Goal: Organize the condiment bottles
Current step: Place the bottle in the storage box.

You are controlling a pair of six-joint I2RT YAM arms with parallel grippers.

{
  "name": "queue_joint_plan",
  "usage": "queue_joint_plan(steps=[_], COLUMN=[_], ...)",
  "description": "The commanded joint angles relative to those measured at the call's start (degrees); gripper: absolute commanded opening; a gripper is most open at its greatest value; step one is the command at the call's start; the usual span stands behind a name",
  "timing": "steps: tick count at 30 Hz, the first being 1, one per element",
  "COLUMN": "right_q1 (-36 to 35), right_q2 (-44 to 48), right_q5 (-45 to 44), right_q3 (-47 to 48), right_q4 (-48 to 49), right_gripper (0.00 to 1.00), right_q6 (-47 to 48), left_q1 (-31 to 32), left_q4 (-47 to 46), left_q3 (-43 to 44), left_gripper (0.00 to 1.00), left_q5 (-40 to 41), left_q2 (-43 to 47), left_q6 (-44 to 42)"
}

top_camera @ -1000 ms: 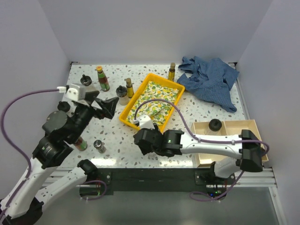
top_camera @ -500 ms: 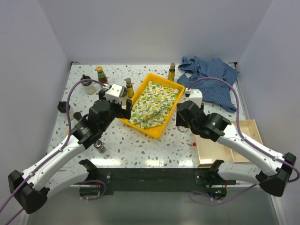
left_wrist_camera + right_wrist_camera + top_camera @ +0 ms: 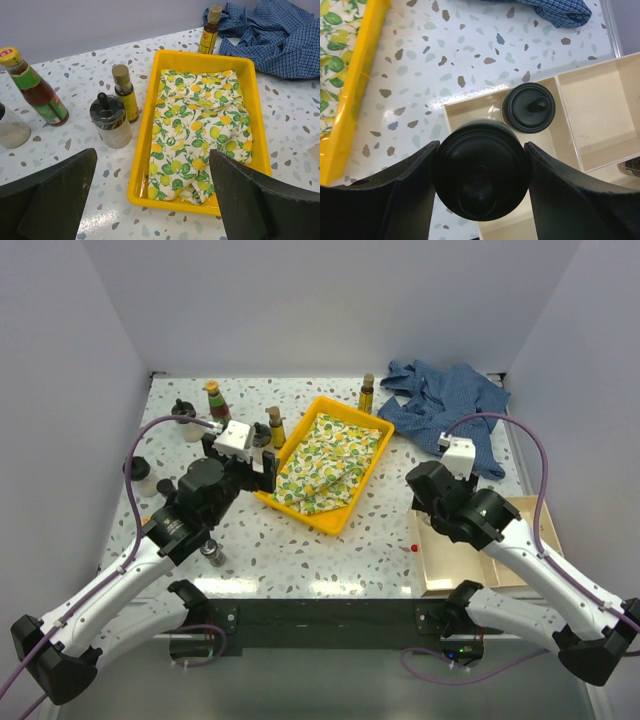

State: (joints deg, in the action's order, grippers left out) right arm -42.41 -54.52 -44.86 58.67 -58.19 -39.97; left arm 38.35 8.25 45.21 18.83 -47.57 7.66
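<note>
Jar [image 3: 480, 167] pinched in right gripper [image 3: 481, 187], over box [image 3: 600, 115].
Held between both fingers above box's left side, just beside 2nd jar [image 3: 528, 107] standing inside. Left gripper [image 3: 152, 165] spread wide over tray [image 3: 200, 57] edge; beyond it 2 amber bottles [image 3: 122, 92] [image 3: 210, 30], 1 green-labelled bottle [image 3: 35, 87], 2 more jars [image 3: 110, 122] [image 3: 9, 130].

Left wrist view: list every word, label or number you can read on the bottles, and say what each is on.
No text reads clearly.
green-labelled bottle: white marks on a red patch at its cap, too blurred.
near amber bottle, beside the yellow tray: label print too small.
far amber bottle, by the blue cloth: red mark on its label, unreadable.
</note>
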Motion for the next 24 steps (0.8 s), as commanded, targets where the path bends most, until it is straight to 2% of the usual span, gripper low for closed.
queue_joint_plan(steps=[1,9,14,24], right_q1=[2.15,7.16,7.78,7.87], right_q2=[0.91,0.47,0.91,-0.76], right_q5=[-1.99,2.32,2.41,1.97], right_q3=[-3.73,-10.86,-14.37,-19.21], right_q4=[4.12,14.15,19.78,25.76], right_gripper=[0.33,0.33,0.33,0.43], right_q6=[-1.35,1.29,2.17,2.44], left_q1=[0.24,0.15,0.24,0.15], left_q4=[-2.98,-2.89,-2.89,-2.80], left_q3=[-0.12,-0.21,-0.39,-0.21], left_gripper=[1.00,1.00,1.00,1.00], left_q5=[0.15,0.51,0.59,0.33], left_q2=[0.20,-0.07,-0.07,-0.24], left_q6=[-1.07,-1.16,-1.24,-1.33])
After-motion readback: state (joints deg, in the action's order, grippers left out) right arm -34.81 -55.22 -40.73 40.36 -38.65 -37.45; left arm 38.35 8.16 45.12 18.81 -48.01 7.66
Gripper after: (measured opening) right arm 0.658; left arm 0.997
